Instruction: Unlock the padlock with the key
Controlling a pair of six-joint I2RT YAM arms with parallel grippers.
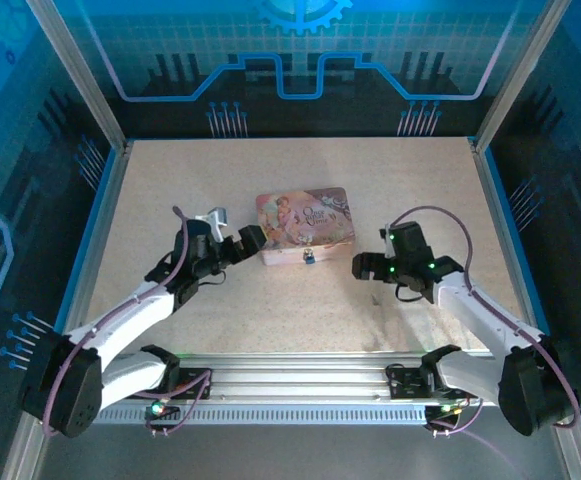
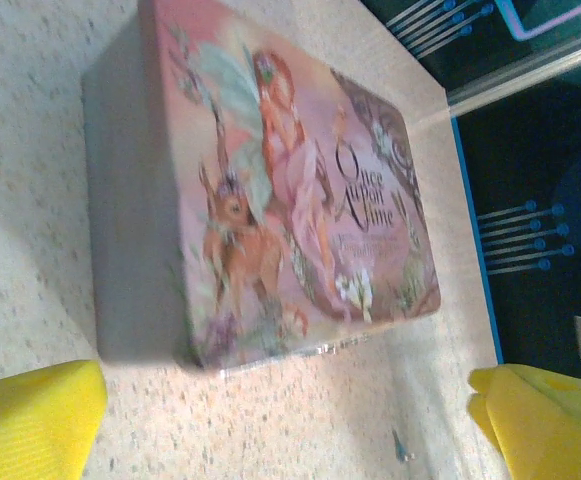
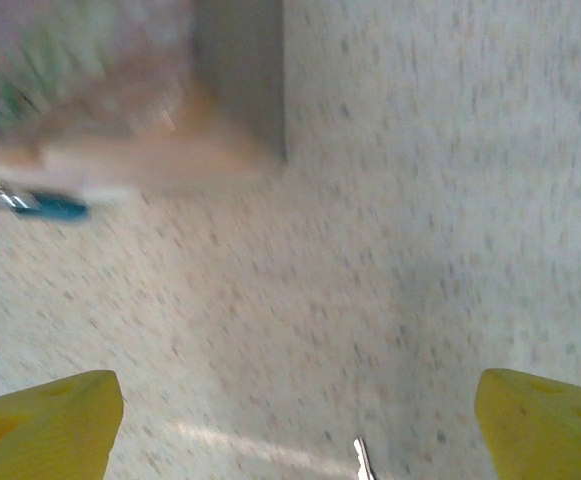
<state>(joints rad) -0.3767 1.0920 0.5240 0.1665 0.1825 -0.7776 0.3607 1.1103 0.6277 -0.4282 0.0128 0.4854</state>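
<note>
Currently padlock (image 1: 310, 257) lies near right end effector (image 1: 362, 267).

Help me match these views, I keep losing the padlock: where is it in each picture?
Top external: padlock against the near side of the pink tin, about mid-picture.
Left wrist: cannot tell; a tiny bluish speck low, right of middle, may be it.
Right wrist: blurred blue shape at the left edge, beside the tin.
Shared landmark: the pink tin.
</note>
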